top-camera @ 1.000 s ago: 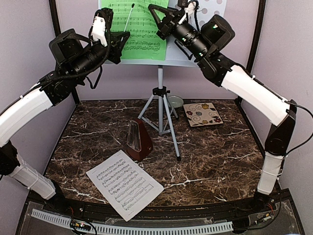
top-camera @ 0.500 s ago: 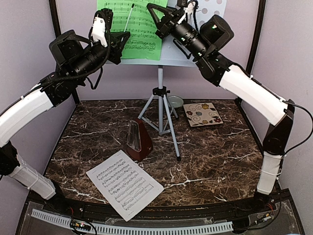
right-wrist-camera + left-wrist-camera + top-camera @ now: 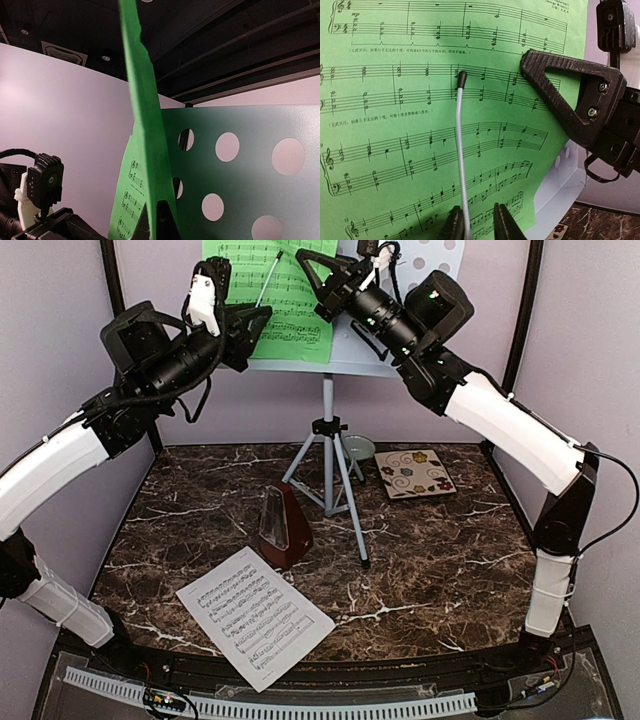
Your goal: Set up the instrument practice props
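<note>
The green music sheet point(image 3: 275, 310) leans on the white hole-punched music-stand desk point(image 3: 437, 257) atop its pale tripod point(image 3: 328, 460). A thin grey wire page holder point(image 3: 459, 150) lies across the sheet. My left gripper point(image 3: 477, 226) stands slightly open round the wire's lower end, and the wire rests against the left finger point(image 3: 454, 227). My right gripper point(image 3: 160, 222) is shut on the green sheet's right edge point(image 3: 145, 125), in front of the desk point(image 3: 250, 175). On the table the dark metronome point(image 3: 283, 528) stands upright, with the white music sheet point(image 3: 254, 617) lying flat in front of it.
A small pale-green bowl point(image 3: 357, 447) and a flower-patterned tile point(image 3: 415, 473) sit at the back right of the marble table point(image 3: 450, 560), behind the tripod's legs. Both arms reach high over the table. Walls close in the left and right sides.
My left gripper's jaws have parted a little around the wire. My right gripper has barely moved, still holding the green sheet's edge.
</note>
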Tool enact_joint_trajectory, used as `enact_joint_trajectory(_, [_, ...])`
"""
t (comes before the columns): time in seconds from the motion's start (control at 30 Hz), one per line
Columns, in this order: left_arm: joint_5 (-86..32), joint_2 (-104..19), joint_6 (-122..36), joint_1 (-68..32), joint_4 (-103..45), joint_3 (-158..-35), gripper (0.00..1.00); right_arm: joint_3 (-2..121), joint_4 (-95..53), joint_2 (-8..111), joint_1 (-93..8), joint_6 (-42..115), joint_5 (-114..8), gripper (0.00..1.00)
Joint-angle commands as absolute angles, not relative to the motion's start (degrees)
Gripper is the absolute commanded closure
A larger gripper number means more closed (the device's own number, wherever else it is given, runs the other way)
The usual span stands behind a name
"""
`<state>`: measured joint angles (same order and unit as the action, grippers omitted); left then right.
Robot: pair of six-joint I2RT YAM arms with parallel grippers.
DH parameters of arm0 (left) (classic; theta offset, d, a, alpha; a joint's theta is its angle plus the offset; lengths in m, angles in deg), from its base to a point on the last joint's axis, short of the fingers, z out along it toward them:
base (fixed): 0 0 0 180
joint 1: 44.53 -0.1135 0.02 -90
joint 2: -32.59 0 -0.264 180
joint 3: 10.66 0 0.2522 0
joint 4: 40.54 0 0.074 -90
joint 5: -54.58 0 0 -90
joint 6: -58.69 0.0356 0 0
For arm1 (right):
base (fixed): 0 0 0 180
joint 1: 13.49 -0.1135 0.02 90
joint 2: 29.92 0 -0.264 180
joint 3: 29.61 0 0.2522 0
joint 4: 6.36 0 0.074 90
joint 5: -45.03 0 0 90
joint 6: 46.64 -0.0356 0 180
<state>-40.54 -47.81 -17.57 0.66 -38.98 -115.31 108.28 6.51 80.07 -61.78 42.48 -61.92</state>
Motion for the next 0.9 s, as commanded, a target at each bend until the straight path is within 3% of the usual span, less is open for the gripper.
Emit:
enact_joint_trajectory(0.0, [-38.8,-45.6,-17.3,0.9,-41.6,-114.6,0.72,110.1,7.6,80.9,-61.3,42.6,-62.1,1.00])
enact_joint_trajectory(0.3, [-38.7,-43.0,-17.4,0.9,-42.3,-111.7,0.51,110.2,8.0,81.1,-61.3,42.4,-61.5,1.00])
enact_joint_trajectory(0.43, [-39.1,-41.0,-17.8,1.0,-42.3,-109.9,0.44,110.1,8.0,81.0,-61.3,42.5,-60.9,0.93])
enact_joint_trajectory(0.57, [-41.2,-38.1,-18.7,1.1,-42.2,-107.7,0.35,109.7,8.1,80.6,-61.4,42.7,-60.4,0.80])
enact_joint_trajectory(0.87, [-47.7,-33.6,-22.2,1.0,-37.0,-103.8,0.32,105.4,10.0,76.6,-61.3,44.0,-57.8,0.48])
